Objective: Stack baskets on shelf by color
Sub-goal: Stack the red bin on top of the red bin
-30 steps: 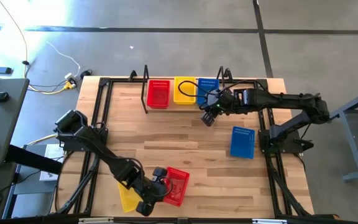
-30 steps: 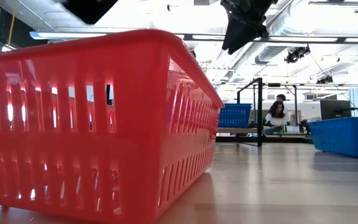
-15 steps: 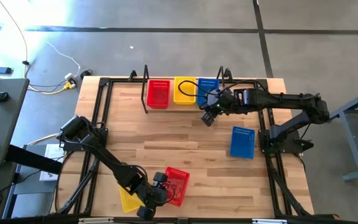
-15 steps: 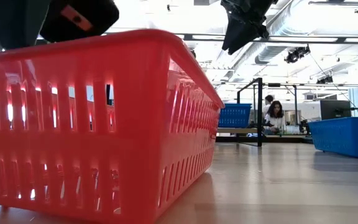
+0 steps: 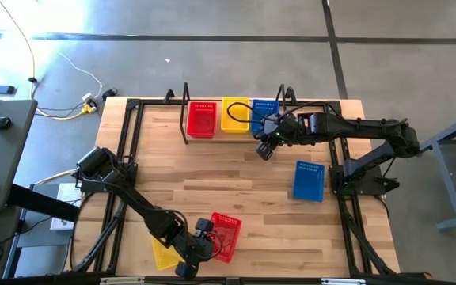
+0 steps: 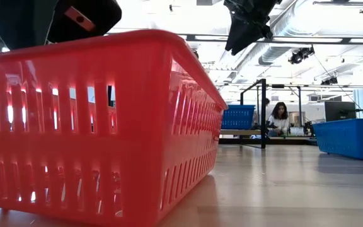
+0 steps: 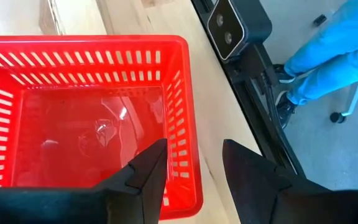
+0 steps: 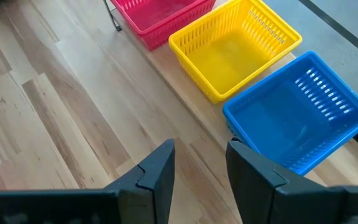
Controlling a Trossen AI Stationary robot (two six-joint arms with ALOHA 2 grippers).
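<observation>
1. My left gripper [image 7: 191,163] hangs over the red basket [image 5: 225,236] at the table's near edge, fingers parted astride its side wall, gripping nothing.
2. That basket is glossy red mesh with slotted walls and an empty, smooth floor; a yellow basket [image 5: 163,252] lies just beside it.
3. My right gripper [image 8: 199,163] hovers by the shelf [image 5: 236,133], fingers apart and empty.
4. The shelf holds a red basket [image 8: 160,15], a yellow one [image 8: 235,46] and a blue one [image 8: 297,112] in a row.
5. Another blue basket [image 5: 309,180] sits on the table near my right arm.
</observation>
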